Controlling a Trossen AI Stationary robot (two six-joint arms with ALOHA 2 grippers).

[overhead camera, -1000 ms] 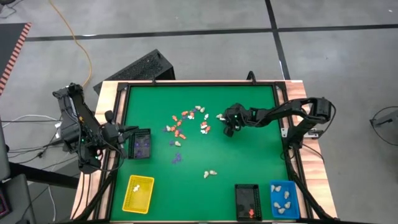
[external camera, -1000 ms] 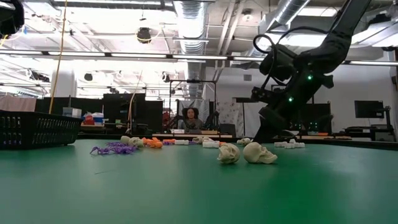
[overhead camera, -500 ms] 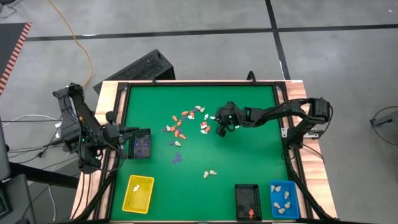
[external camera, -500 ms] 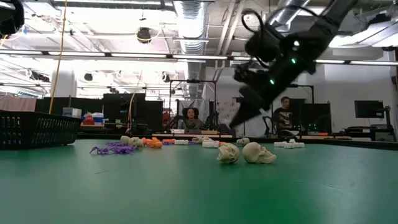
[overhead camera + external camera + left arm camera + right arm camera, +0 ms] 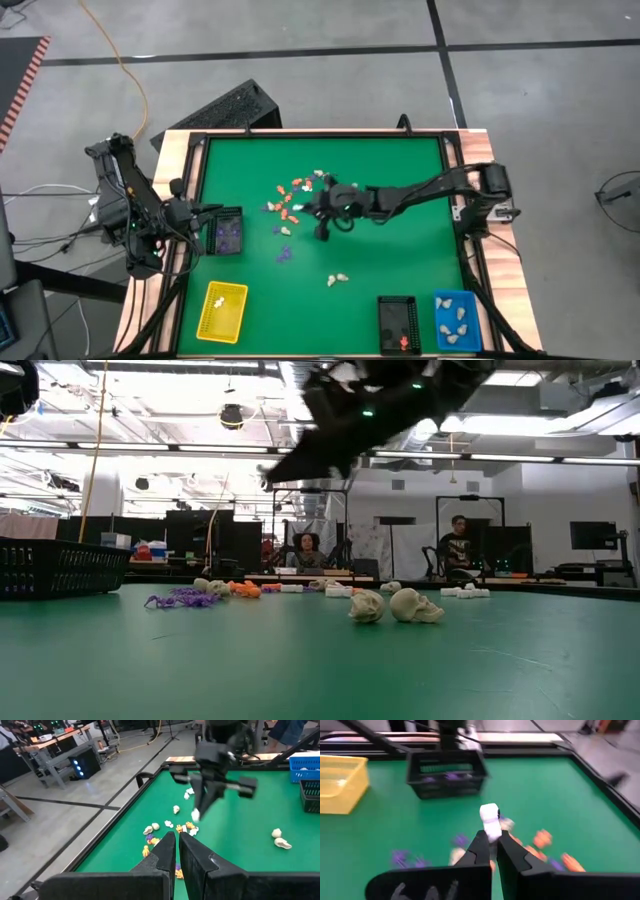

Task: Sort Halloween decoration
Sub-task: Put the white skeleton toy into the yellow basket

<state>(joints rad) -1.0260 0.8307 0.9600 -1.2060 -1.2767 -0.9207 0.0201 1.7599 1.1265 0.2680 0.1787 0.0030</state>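
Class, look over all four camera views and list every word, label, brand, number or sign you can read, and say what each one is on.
None can be read in any view.
The green table, the yellow tray, the black trays and the blue tray carry no lettering.
The white figurine in the right gripper is unmarked.
Pale strokes on the right gripper's body: too blurred to read.

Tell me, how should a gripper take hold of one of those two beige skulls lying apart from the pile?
Probably from straight above, pinching the rounded dome of the skull, its widest part. It lies low on the mat with its twin close beside, so the fingers should close on its free sides. The right gripper holds a white figurine.
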